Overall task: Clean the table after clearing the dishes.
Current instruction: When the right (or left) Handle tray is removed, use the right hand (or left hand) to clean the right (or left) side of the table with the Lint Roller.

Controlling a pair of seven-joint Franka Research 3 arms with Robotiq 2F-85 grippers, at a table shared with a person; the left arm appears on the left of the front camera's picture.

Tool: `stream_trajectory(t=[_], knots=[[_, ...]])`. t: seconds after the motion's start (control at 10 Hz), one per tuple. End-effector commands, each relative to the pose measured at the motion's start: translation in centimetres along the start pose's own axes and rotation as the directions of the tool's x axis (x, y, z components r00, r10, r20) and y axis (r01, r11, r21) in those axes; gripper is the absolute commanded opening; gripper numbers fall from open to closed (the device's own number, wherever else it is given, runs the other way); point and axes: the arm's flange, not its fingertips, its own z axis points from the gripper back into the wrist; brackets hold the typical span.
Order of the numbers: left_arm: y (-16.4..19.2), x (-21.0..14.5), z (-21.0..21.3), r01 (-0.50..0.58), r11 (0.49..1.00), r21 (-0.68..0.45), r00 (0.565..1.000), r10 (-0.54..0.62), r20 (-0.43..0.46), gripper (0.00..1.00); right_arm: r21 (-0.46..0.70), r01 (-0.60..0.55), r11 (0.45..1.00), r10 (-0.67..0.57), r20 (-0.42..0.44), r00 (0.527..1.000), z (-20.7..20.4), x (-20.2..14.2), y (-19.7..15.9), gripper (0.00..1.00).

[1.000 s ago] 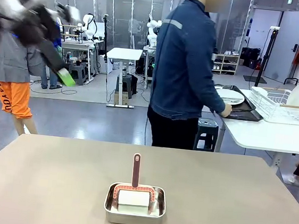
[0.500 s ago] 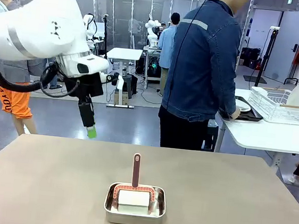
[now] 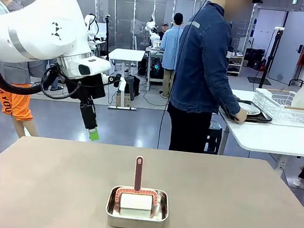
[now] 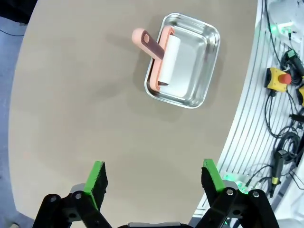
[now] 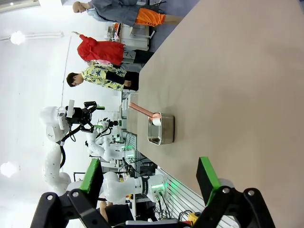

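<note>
Having swung in over the wide matte tan surface [image 3: 35, 189], the left claw [image 3: 92, 134] is hovering released; the shiny steel pan [image 3: 135, 223] holding a pink-handled roller [image 3: 138, 172] is lying below-right of it, white round dishes [image 3: 249, 109] sitting far beyond, so cleaning is likely starting.

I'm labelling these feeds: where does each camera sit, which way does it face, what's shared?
Front: robot's side, facing across the table at the person; left claw above it.
Left wrist: looking down at the steel pan; left claw open.
Right wrist: rolled sideways, along the table; right claw open.
Shared: the steel pan.
</note>
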Motion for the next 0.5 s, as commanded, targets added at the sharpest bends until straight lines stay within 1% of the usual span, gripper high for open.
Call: stream_trajectory(t=[0.0,0.1,0.2,0.3,0.4], knots=[[0.7,0.3,-1.7,0.094,0.995,-0.021,0.996,-0.094,-0.005,1.0,-0.005,-0.008,1.0,0.008,-0.003,1.0,0.1,-0.1,0.3,1.0],[1.3,2.1,-3.6,0.163,0.986,-0.021,0.986,-0.164,-0.026,1.0,-0.005,-0.008,1.0,0.008,-0.003,1.0,0.1,-0.1,0.3,1.0],[1.7,3.5,-5.1,0.186,0.982,-0.023,0.981,-0.187,-0.052,1.0,-0.005,-0.008,1.0,0.008,-0.003,1.0,0.1,-0.1,0.3,1.0],[2.2,4.9,-6.5,0.193,0.981,-0.034,0.979,-0.195,-0.057,1.0,-0.005,-0.008,1.0,0.008,-0.003,1.0,0.1,-0.1,0.3,1.0],[2.8,6.3,-8.0,0.191,0.98,-0.056,0.977,-0.195,-0.09,1.0,-0.005,-0.008,1.0,0.008,-0.003,1.0,0.1,-0.1,0.3,1.0]])
